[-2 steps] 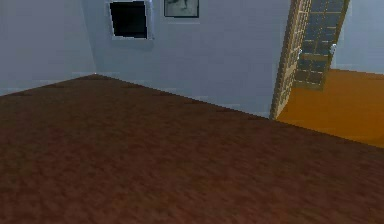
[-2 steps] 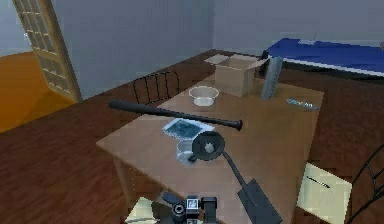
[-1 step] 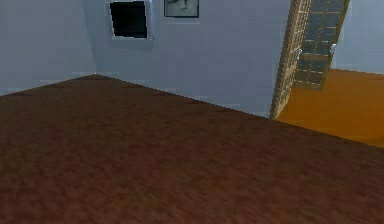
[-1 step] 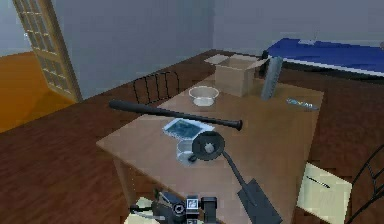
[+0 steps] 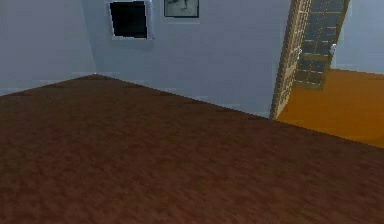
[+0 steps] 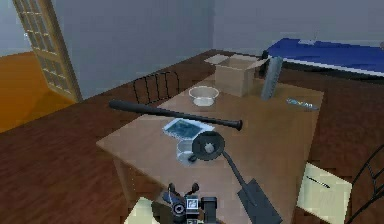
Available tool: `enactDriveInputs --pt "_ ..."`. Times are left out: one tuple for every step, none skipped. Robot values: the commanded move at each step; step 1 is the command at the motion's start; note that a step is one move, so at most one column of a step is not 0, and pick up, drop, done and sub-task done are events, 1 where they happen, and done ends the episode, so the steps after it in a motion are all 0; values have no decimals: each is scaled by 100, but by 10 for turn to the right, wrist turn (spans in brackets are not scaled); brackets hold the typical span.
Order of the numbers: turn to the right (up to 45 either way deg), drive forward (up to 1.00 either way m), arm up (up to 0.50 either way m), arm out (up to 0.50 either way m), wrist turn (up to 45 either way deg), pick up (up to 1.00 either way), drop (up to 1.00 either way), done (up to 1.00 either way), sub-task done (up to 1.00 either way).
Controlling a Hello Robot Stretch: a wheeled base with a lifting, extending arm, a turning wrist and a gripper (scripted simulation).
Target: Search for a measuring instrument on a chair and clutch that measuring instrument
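Presumably mid-search, the fingers [image 6: 171,191] sit at bottom centre by the table [image 6: 270,130], their hold impossible to tell, a chair [image 6: 155,90] beyond.

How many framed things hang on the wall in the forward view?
2. A dark framed panel hangs left of the middle; a smaller framed picture hangs just right of it, cut by the top edge. Others may be hidden higher up.
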Motion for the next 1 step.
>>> enactDriveInputs --pt "0 0 0 0 30 0 0 0 0"
